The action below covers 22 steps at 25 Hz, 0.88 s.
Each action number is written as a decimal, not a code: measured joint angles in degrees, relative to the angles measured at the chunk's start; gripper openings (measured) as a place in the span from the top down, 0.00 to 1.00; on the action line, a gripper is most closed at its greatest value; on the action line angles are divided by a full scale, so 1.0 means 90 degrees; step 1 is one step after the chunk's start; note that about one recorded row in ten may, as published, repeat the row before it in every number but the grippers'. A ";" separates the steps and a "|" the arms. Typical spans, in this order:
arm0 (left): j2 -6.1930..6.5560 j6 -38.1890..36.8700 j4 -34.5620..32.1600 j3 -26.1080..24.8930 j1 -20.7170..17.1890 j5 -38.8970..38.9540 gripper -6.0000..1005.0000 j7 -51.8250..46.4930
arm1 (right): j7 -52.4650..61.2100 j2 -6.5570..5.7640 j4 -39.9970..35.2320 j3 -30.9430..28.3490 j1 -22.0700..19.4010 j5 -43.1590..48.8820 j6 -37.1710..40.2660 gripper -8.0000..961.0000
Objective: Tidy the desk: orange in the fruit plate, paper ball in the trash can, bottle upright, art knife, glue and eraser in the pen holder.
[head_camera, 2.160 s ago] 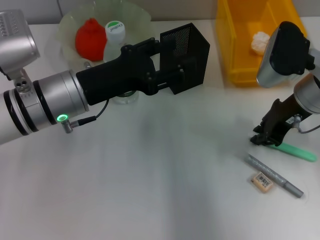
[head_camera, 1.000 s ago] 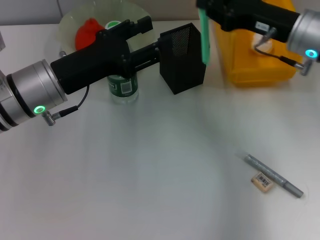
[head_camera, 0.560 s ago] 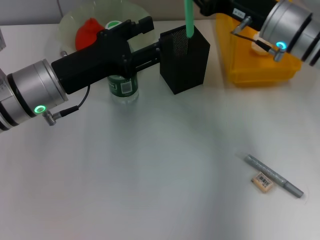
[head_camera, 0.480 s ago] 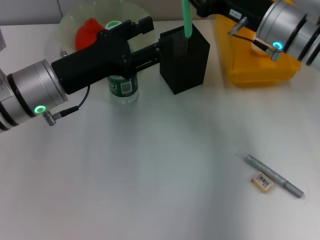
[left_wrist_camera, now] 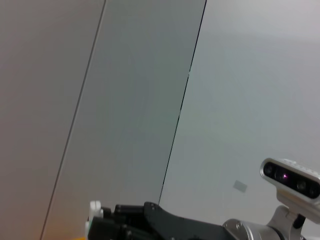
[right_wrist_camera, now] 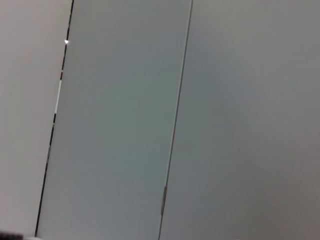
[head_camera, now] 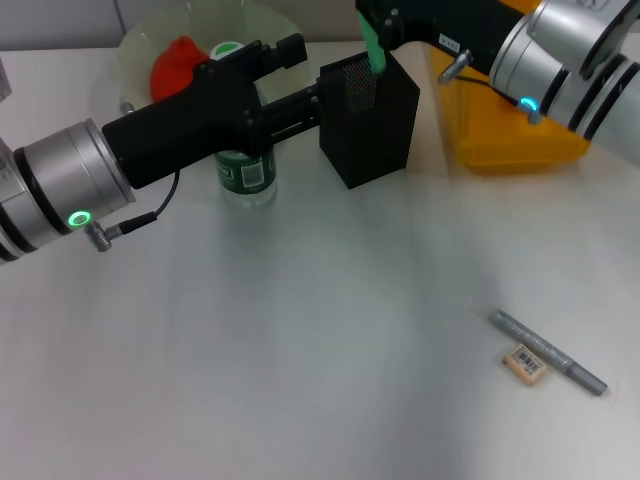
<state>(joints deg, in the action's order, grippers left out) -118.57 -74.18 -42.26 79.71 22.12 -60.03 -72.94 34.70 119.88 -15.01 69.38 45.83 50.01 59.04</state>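
The desk point(head_camera: 300, 360) is seen as a wide white top, bare across its middle and near side, so open room for travel is offered there. At the far edge the yellow trash can point(head_camera: 500, 130) stands just beside the black mesh pen holder point(head_camera: 370, 120); the fruit plate point(head_camera: 140, 50) with the orange point(head_camera: 178, 62) lies farther left, and the upright bottle point(head_camera: 245, 175) is partly hidden by the left arm. The left gripper point(head_camera: 305, 98) is pressed against the holder's side; its jaws are apart. The right gripper point(head_camera: 378, 22) is closed on the green art knife point(head_camera: 374, 52), whose lower end is inside the holder's mouth. The knife is judged light, stiff and slim. The grey glue pen point(head_camera: 548, 352) and the eraser point(head_camera: 525, 364), touching it, are well apart from everything else; both are judged light and best taken across their narrow width.
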 joint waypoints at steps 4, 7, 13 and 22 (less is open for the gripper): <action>-0.0006 0.0000 0.0019 0.0000 0.0045 0.0000 0.28 0.0000 | -0.0051 0.0000 0.0131 -0.0002 0.0052 -0.0003 0.0000 0.66; -0.0009 -0.0004 0.0056 0.0022 0.0101 0.0000 0.28 -0.0007 | -0.0059 0.0000 0.0311 -0.0004 0.0097 -0.0007 -0.0062 0.65; -0.0020 -0.0010 0.0057 0.0040 0.0095 0.0000 0.28 -0.0010 | 0.0171 0.0000 0.0351 -0.0005 0.0123 -0.0009 -0.0397 0.64; -0.0027 -0.0088 0.0064 0.0011 0.0010 0.0000 0.28 -0.0036 | 0.1579 -0.0039 -0.0666 0.0853 -0.0379 0.0104 -0.0705 0.57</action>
<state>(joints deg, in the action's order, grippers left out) -118.82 -74.97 -41.68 79.81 22.21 -60.03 -73.27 48.91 119.53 -21.00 77.06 42.42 50.95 52.69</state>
